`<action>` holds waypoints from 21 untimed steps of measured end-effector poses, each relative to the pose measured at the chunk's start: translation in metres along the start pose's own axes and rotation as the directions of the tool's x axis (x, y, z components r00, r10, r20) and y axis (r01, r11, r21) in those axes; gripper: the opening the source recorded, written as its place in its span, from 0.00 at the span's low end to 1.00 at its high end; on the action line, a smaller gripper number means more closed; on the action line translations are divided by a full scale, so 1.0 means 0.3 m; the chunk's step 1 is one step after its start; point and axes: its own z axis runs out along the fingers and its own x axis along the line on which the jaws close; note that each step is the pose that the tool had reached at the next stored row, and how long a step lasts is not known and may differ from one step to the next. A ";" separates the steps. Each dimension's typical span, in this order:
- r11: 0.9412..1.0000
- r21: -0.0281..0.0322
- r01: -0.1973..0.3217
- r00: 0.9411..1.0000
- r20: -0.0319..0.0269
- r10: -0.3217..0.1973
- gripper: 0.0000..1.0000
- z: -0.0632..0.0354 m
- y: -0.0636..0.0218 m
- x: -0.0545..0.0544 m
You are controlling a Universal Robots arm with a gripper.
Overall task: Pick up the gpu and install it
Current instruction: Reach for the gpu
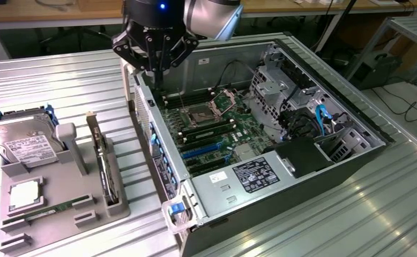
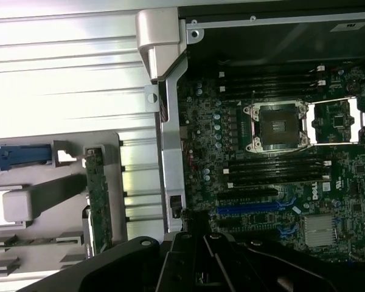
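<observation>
The gpu (image 1: 105, 167) stands on its long edge in a slot of the grey holder (image 1: 58, 179) on the exterior view's left; its green board and pale bracket end show. In the wrist view the gpu (image 2: 99, 201) is a thin green strip in the holder. My gripper (image 1: 153, 80) hangs shut and holds nothing, above the left wall of the open computer case (image 1: 305, 160), apart from the gpu. Its dark fingers (image 2: 199, 243) meet over the case wall. The motherboard (image 2: 274, 182) lies bare, with blue card slots (image 2: 249, 207).
On the holder also sit a silver hard drive (image 1: 22, 142), a processor chip (image 1: 24, 194) and a narrow RAM stick (image 1: 47, 210). Everything rests on a ribbed metal table (image 1: 380, 214). Inside the case are the processor socket (image 2: 278, 125), cables and drive bays (image 1: 315, 120).
</observation>
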 end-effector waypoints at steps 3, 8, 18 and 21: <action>1.000 0.000 0.000 1.000 0.000 0.000 0.11 0.000 -0.002 0.005; 1.000 0.000 0.000 1.000 0.000 0.000 0.11 0.000 -0.006 0.012; 1.000 0.000 0.000 1.000 0.000 0.000 0.11 -0.001 -0.013 0.026; 1.000 0.000 0.000 1.000 0.000 0.000 0.11 -0.001 -0.016 0.029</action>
